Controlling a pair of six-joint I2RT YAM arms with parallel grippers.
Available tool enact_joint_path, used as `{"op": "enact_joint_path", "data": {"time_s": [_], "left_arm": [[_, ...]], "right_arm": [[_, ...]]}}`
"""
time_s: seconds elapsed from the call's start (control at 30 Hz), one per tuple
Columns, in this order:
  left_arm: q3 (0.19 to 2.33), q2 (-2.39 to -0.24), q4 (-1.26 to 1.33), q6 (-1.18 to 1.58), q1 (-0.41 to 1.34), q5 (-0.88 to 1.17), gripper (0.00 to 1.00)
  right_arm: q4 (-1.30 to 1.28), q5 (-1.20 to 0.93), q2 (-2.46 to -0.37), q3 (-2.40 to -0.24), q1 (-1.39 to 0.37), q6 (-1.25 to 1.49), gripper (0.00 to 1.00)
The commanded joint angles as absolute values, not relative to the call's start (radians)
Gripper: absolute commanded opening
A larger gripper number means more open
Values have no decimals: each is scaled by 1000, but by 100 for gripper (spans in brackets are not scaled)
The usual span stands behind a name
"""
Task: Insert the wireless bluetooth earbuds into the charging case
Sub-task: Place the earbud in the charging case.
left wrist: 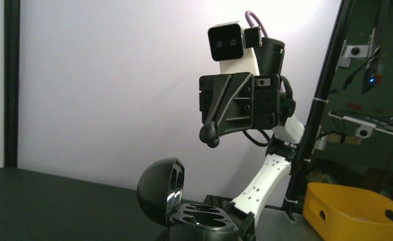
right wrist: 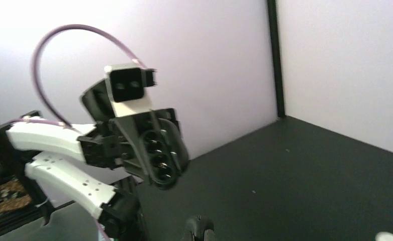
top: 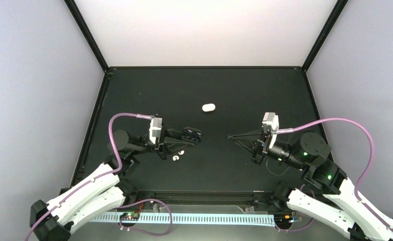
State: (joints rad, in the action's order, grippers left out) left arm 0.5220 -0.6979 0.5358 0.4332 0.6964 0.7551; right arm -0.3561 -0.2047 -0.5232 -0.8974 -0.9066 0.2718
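Observation:
The white oval charging case [top: 208,107] lies closed on the black table, apart from both grippers; a white edge at the right wrist view's bottom corner [right wrist: 391,236] may be it. Two tiny white earbuds [top: 176,157] lie on the table just below my left gripper [top: 185,136]. That gripper is shut on a small black case [left wrist: 200,219] whose hinged lid [left wrist: 160,188] stands open, showing two empty wells. The black case also shows in the right wrist view [right wrist: 159,156]. My right gripper [top: 230,136] hangs above the table with its fingertips [right wrist: 199,229] together and nothing visible between them.
The two arms face each other across the table's middle; the right arm [left wrist: 242,103] fills the left wrist view. Black frame posts and pale walls bound the table. A yellow bin [left wrist: 358,213] stands outside the enclosure on the right.

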Motion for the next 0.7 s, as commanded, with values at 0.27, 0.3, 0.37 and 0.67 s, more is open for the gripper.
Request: {"op": "enact_joint_path", "data": {"time_s": [0.27, 0.3, 0.37, 0.67], "left_arm": [[622, -857, 868, 491, 738, 821, 2], [629, -866, 879, 492, 739, 826, 1], [645, -876, 895, 490, 739, 835, 2], [697, -898, 827, 430, 757, 846, 1]], "right_arm": [[-200, -539, -607, -1010, -908, 74, 1], [-216, -546, -618, -1031, -908, 46, 1], [-252, -556, -643, -1069, -907, -5, 1], [-275, -601, -711, -1144, -908, -48, 1]]}}
